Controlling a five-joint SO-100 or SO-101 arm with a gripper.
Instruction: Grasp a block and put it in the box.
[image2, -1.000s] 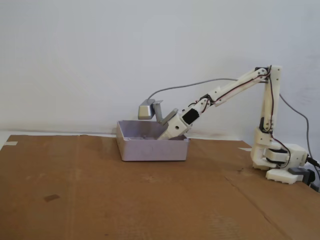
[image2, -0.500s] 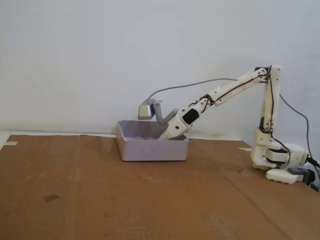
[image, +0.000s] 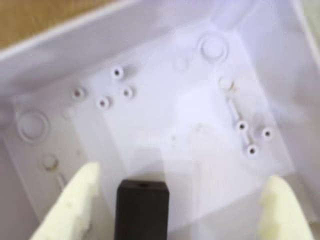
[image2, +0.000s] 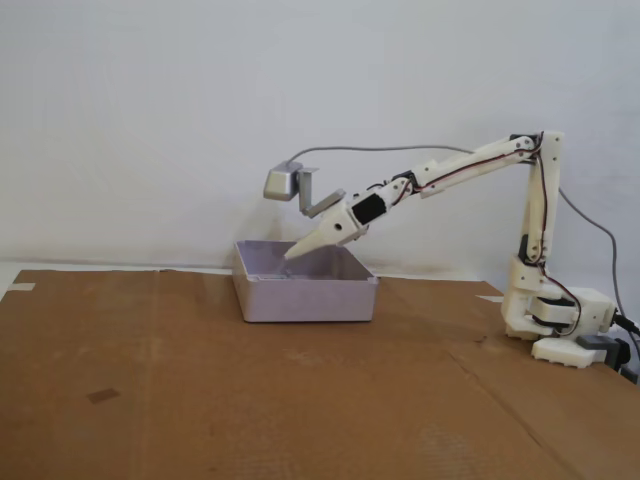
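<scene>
Gripper (image: 180, 207) wide open in the wrist view: two pale cream fingers (image: 75, 205) at lower left and lower right of frame, big gap between, nothing held. The block (image: 142, 210) sits at bottom centre, nearer the left finger but not touching either as far as I can tell; its lower end is cut off by the frame edge. It appears to rest on the box (image: 190, 125) floor, so I judge it released and the drop done.

Box floor fills most of the wrist frame, pale lilac, with moulded rings and small screw posts (image: 116, 73) at upper left and middle right. A strip of brown surface shows in the top left corner, past the box wall, so the camera looks down into the box at an angle.

Fixed view: gripper (image2: 292, 255) tip is at the rim of the box (image2: 305, 298), centre of frame, pointing down and left, forearm sloping up to the right toward the arm base (image2: 560, 320) at right edge. The silver camera module (image2: 280, 183) rides above the wrist, which accounts for the steep look-down. Block not visible here, hidden by the box walls. Box stands on the cardboard sheet (image2: 250, 400) covering the lower half of the frame.

Judgement: open jaws at rim height suit clearing the walls on exit; task looks essentially complete, only pulling away left.
</scene>
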